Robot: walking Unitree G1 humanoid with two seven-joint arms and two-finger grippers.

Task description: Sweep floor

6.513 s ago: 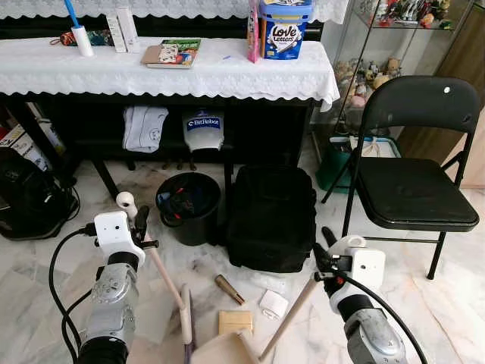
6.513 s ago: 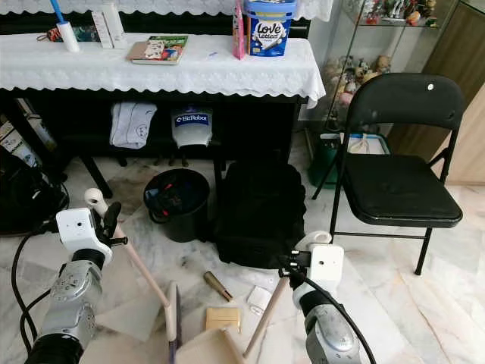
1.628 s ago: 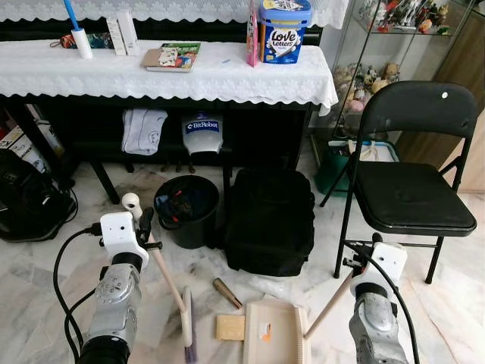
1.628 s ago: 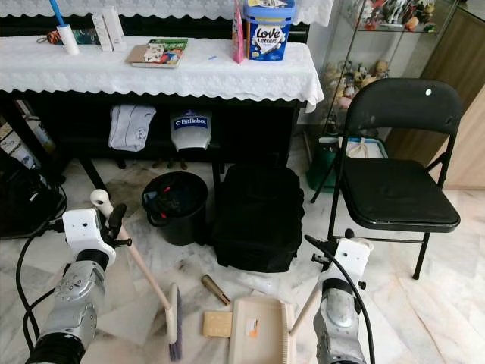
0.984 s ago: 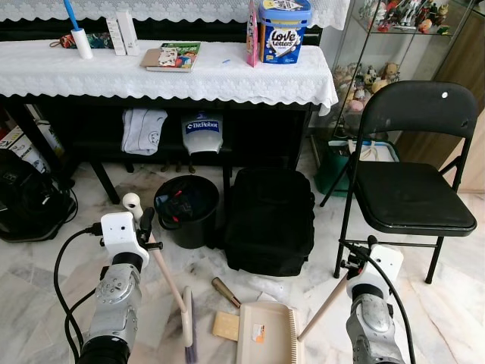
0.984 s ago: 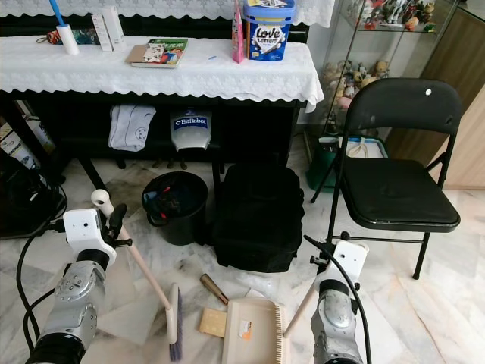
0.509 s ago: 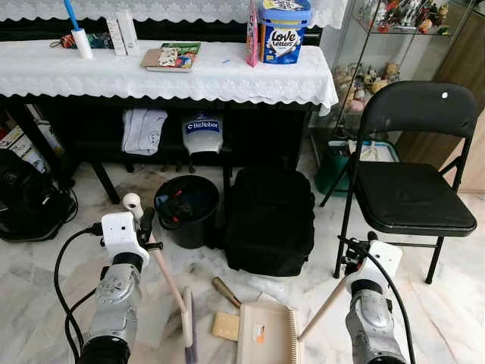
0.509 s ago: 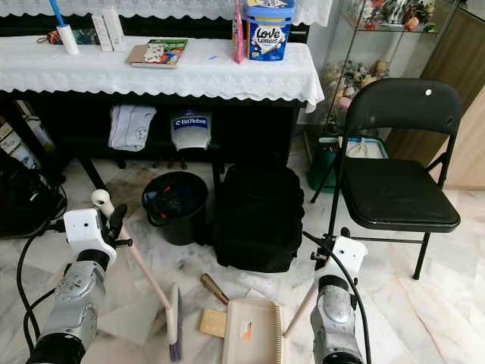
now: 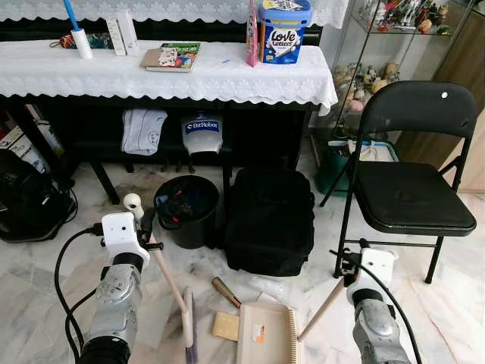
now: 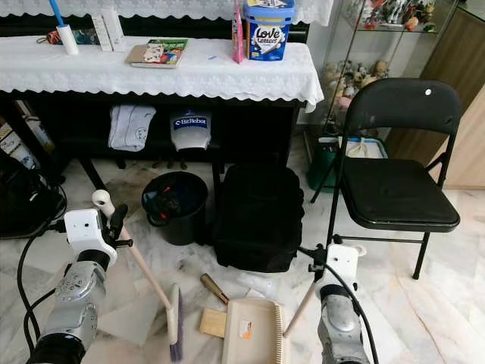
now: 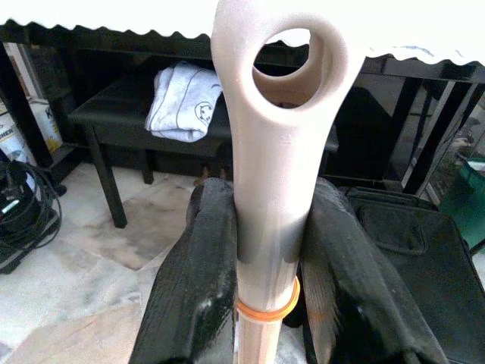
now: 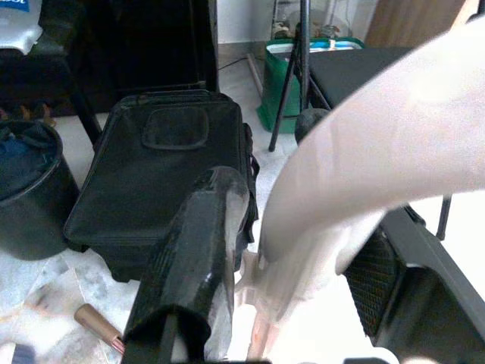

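One broom (image 9: 186,322), one dustpan (image 9: 264,335), one brown tube (image 9: 226,291)

Marble floor (image 9: 45,280): dustpan (image 9: 265,334), brown tube (image 9: 226,292), tan block (image 9: 226,326), black bin (image 9: 186,210), black bag (image 9: 270,220), folding chair (image 9: 413,178).

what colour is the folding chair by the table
Black, seat and frame alike: the metal folding chair shows best in the left eye view.

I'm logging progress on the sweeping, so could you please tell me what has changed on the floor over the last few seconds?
The dustpan, held by the right gripper, now lies flat on the floor, and the white scrap still lies on the floor at its back edge. The left gripper still clamps the broom. The tan block and brown tube remain unswept.
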